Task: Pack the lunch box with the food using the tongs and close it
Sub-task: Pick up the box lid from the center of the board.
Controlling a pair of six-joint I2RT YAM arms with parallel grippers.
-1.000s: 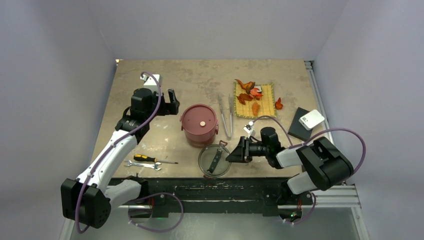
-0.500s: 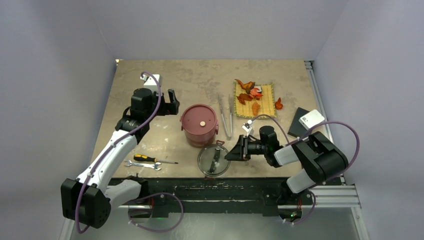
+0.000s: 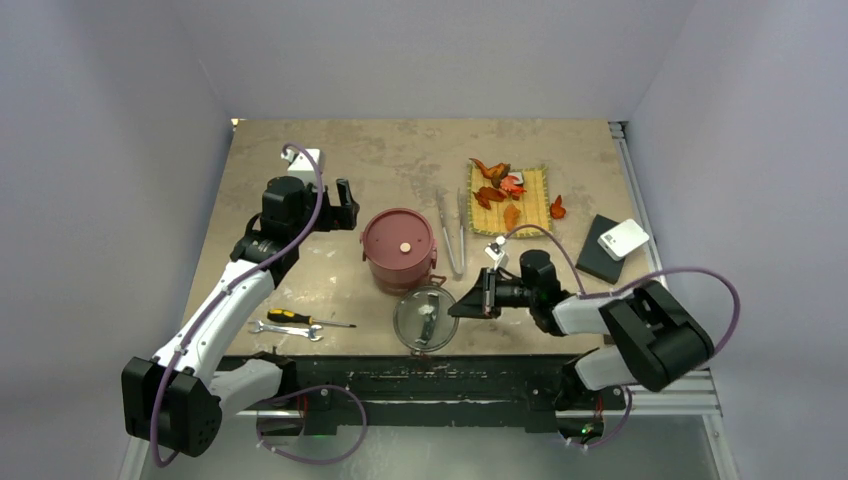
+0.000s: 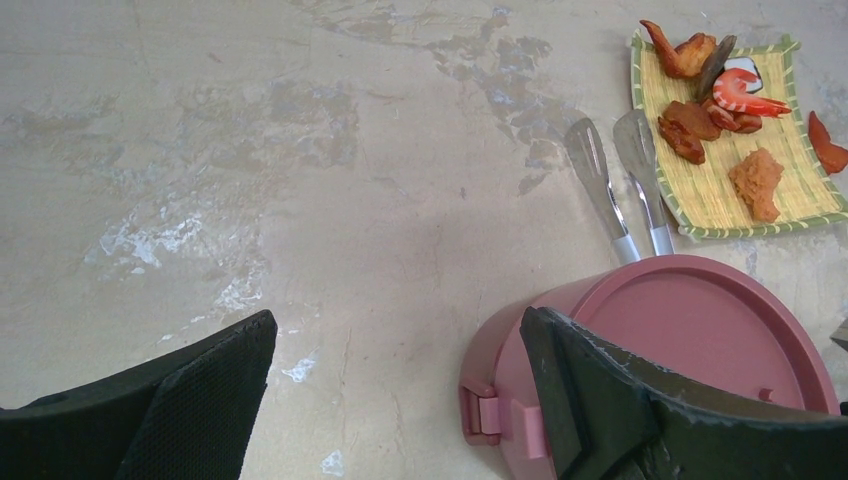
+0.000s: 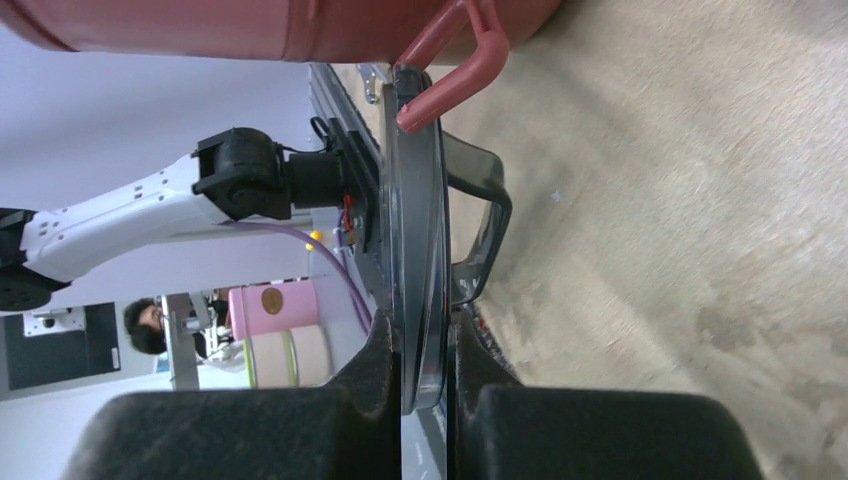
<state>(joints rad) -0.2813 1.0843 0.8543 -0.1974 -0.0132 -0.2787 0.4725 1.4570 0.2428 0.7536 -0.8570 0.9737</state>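
The dusty-red lunch box [image 3: 400, 248] stands mid-table with its flat red lid on; the left wrist view shows it at lower right [image 4: 700, 330]. My left gripper [image 3: 345, 205] hangs open just left of it, nothing between its fingers [image 4: 395, 335]. The dark see-through top lid [image 3: 425, 320] lies in front of the box. My right gripper [image 3: 460, 306] is shut on that lid's right rim, seen edge-on between the pads [image 5: 415, 250]. The silver tongs [image 3: 452, 230] lie right of the box. Food pieces [image 3: 500, 188] rest on the yellow mat [image 3: 535, 215].
A screwdriver [image 3: 300, 318] and a small wrench [image 3: 285, 330] lie near the front left. A black block with a white device [image 3: 612, 245] sits at the right edge. One red food piece [image 3: 557, 208] lies off the mat. The box's red side handle [image 5: 455, 70] is close to the lid.
My right gripper has closed on the top lid's rim; the lid has turned slightly. The left arm has not moved.
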